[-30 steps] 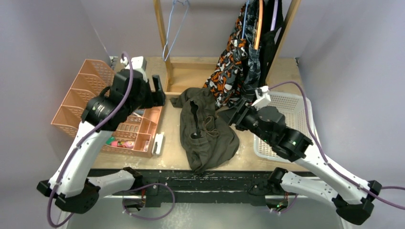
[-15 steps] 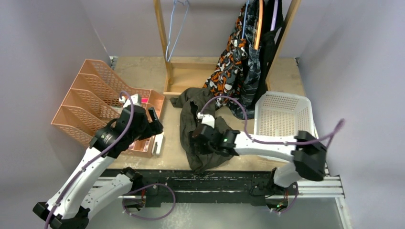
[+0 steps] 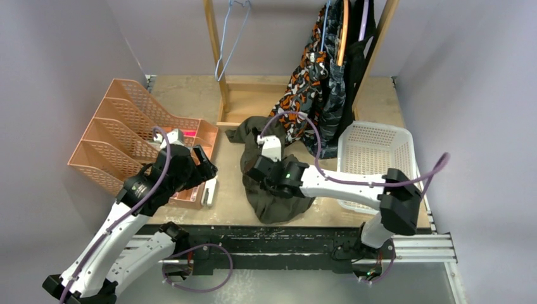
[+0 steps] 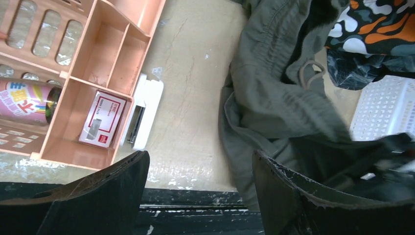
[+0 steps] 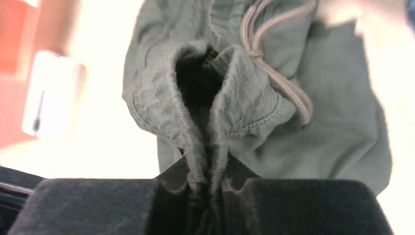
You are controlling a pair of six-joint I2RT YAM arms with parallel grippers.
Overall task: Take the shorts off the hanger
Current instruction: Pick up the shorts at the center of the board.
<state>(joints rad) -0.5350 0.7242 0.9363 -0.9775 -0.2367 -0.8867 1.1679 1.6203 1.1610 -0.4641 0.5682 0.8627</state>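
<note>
The olive green shorts [image 3: 278, 193] lie crumpled on the table in front of the rack. My right gripper [image 3: 256, 167] is shut on their ribbed waistband [image 5: 208, 169], the fabric bunched between the pads, with the drawstring [image 5: 281, 83] hanging loose beside it. The orange-black-white camouflage shorts [image 3: 304, 95], the dark grey-blue camouflage shorts [image 3: 334, 101] and the black shorts [image 3: 356, 63] hang from hangers on the rack. A light blue hanger [image 3: 231, 38] hangs bare. My left gripper [image 3: 206, 162] is open and holds nothing, above bare table left of the olive shorts [image 4: 274, 98].
A peach desk organiser [image 3: 120, 142] stands at the left, with a pink can [image 4: 24, 100] and a small box [image 4: 100, 125] in its tray. A white device [image 3: 209, 190] lies beside it. A white basket [image 3: 377, 158] sits at the right. The wooden rack post [image 3: 214, 57] rises behind.
My right arm swung from the hanging shorts down to the olive shorts and its jaws closed on the waistband. The left arm drew back toward the near edge, still open.
</note>
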